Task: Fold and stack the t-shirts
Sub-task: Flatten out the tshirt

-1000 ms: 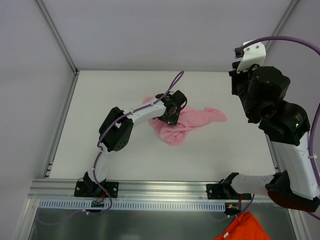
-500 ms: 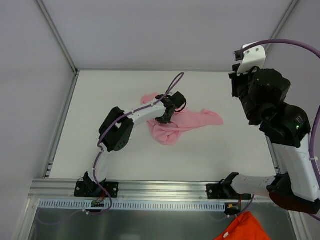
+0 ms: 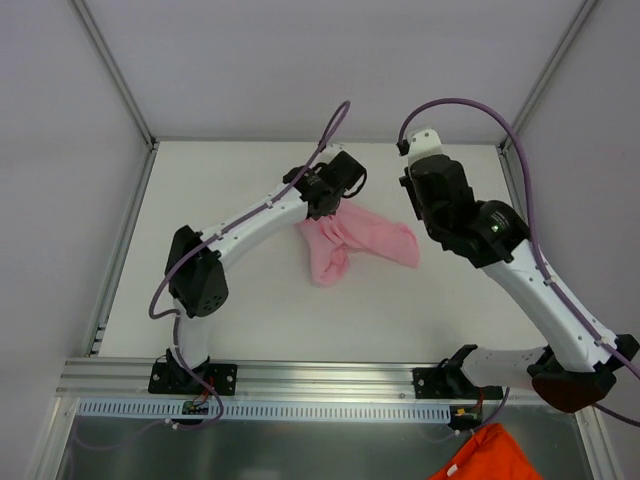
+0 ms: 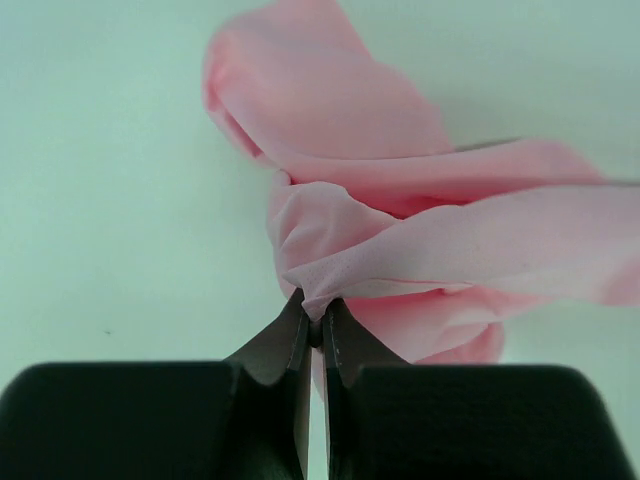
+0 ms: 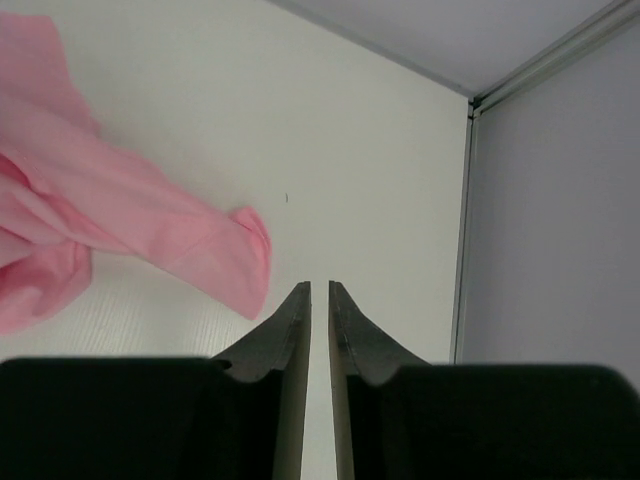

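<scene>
My left hand (image 4: 313,318) is pressed together on a small fold of the shirt (image 3: 355,240), pinching the pink cloth right at my fingertips. The shirt sits about the middle of the tabletop (image 3: 250,320), a little toward the far side. It is bunched up, not spread. From my pinch at its far left end, one lobe trails toward the near side and a longer strip runs off to the right.

The cloth looks thin, soft and very light. It drapes and creases from my grip and holds no shape of its own. I judge it will sag, twist and drag along the tabletop rather than lift flat, and a pinch through one layer could slip or pull only that layer. It is not fragile. Better holds would be a hem, a shoulder seam or a sleeve edge, with one point for each hand so the cloth can be drawn taut between them. From here I cannot tell which part of the garment I have.

My right hand (image 5: 318,290) is empty, its fingers nearly together with only a narrow slit between them. It hangs over bare tabletop near the far right. The strip's rounded end lies well below those fingertips, not touching.
</scene>
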Robot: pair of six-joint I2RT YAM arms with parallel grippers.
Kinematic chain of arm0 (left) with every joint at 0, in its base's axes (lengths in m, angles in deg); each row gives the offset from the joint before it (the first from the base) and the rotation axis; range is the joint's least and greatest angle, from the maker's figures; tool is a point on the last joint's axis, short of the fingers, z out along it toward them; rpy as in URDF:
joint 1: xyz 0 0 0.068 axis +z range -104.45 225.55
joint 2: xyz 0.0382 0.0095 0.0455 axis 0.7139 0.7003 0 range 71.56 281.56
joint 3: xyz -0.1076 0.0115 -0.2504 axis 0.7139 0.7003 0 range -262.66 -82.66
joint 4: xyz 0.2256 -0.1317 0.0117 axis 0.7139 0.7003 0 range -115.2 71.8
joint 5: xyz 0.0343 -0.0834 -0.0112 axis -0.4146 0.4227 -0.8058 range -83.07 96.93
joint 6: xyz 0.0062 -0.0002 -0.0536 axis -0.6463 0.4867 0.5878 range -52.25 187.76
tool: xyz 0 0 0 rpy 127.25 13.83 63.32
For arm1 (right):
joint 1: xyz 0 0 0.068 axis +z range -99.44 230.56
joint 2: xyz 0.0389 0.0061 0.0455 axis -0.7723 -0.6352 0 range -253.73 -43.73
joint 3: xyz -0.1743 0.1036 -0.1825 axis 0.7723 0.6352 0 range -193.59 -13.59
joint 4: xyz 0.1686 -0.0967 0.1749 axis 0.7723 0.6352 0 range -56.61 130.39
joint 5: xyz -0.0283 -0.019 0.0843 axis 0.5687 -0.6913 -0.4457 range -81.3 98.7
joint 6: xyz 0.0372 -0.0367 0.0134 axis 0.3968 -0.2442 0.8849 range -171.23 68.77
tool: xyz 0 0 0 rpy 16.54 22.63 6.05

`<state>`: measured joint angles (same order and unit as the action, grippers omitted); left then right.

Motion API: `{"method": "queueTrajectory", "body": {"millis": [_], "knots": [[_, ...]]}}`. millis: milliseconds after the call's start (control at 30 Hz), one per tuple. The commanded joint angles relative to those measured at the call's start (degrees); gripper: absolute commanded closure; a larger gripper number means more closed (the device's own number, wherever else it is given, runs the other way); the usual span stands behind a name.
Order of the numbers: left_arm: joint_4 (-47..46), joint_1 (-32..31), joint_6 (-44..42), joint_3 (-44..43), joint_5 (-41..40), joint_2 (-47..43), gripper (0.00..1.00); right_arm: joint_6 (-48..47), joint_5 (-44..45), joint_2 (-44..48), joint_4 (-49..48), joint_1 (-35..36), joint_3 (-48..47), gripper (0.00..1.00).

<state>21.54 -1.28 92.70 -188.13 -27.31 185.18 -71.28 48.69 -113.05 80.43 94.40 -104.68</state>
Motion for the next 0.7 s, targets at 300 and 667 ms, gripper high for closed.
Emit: {"method": "queueTrajectory", "body": {"millis": [300,667], "knots": [[1.69,-0.11,-2.8,-7.38,-16.12,-17.46,1.0,6.78,-5.18,-0.99,-2.05,-5.6,3.11,0.85],[-4.2,-0.28,-5.87,-6.33,-24.64,-25.47,1.0,8.36,-8.52,-4.07,-1.69,-5.87,4.25,0.88]]}}
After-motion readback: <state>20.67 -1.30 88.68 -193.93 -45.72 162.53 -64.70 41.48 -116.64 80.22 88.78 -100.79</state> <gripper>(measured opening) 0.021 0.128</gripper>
